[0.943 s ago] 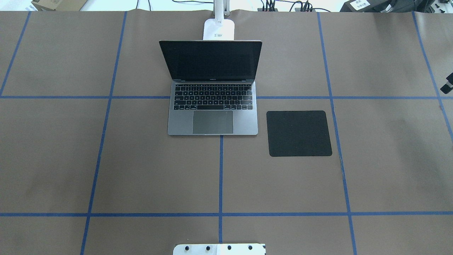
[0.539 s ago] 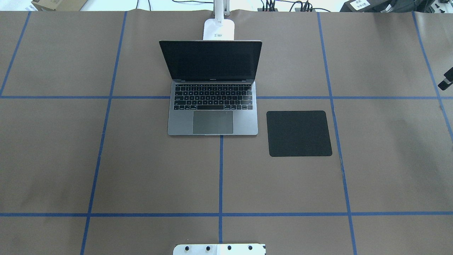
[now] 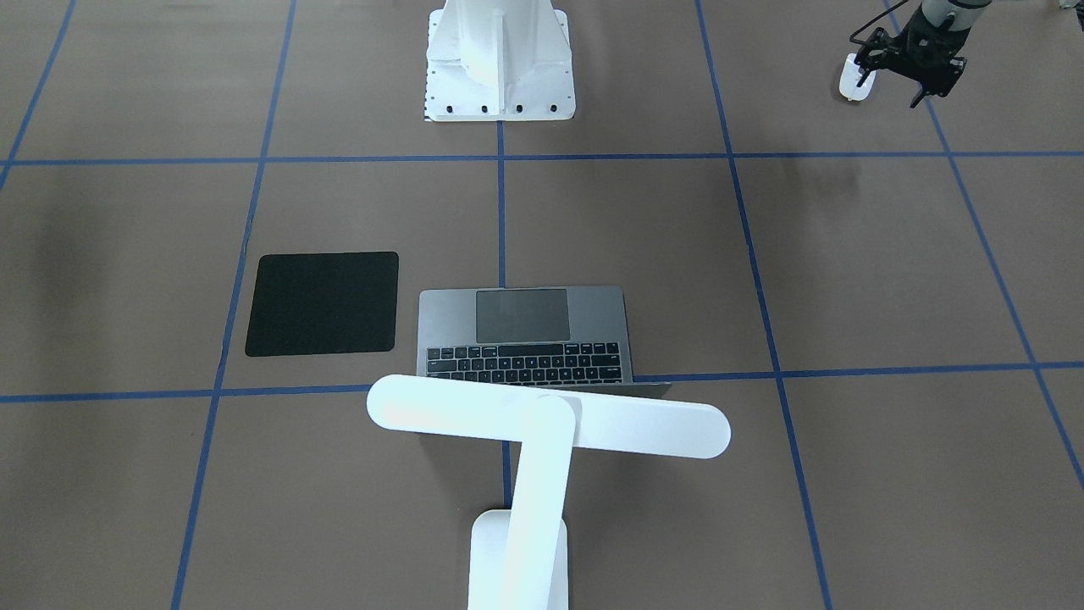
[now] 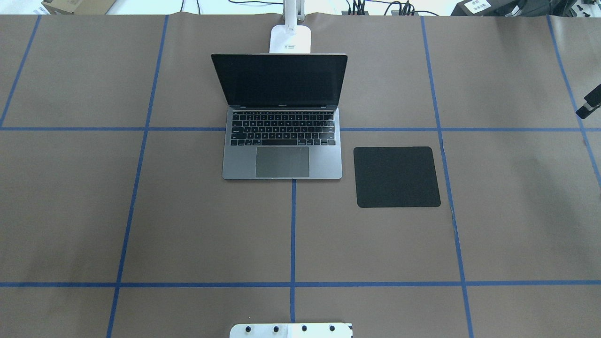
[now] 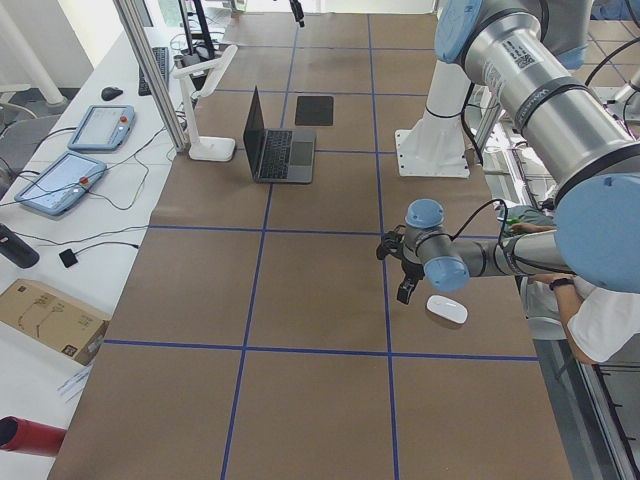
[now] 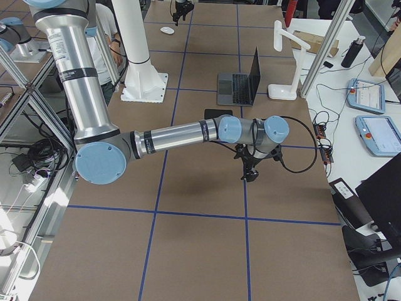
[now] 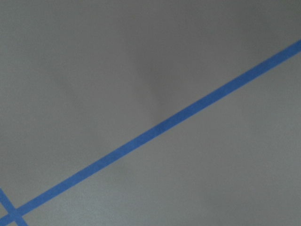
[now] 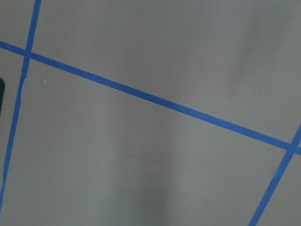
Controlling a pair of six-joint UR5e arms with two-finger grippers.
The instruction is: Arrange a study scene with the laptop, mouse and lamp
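The mouse [image 3: 852,80] lay flat on the brown-papered table [image 4: 188,225], far out on the robot's left side, and nothing gripped it. In the front-facing view the left gripper [image 3: 891,86] hung at the mouse's 3 o'clock, its fingers spread wide with nothing between them. The left-side view showed a small gap between the nearer finger and the mouse.

The laptop [image 4: 281,141] stood in the middle of the table, well apart from the mouse and at its 7 o'clock in the front-facing view. It was open, with the screen dark, the lid leaning back a little and the keyboard toward the robot. In the overhead view the lamp [image 4: 290,40] had its base just past the lid at 12 o'clock. The front-facing view showed its long bar head reaching across above the lid's top edge. A black square mat [image 4: 396,177] lay flat at the laptop's 4 o'clock in the overhead view, just beside it and not touching. The white pedestal [image 4: 291,330] sat at 6 o'clock, well apart.

The right gripper [image 6: 247,164] hovered over bare paper on the robot's right, at the mat's 2 o'clock in the overhead view. Only a sliver of it showed there, so whether its jaws were wide or narrow could not be told.

A cardboard box [image 5: 45,318] lay on the white side bench, at the laptop's 8 o'clock in the left-side view. It was closed, and its contents were hidden.
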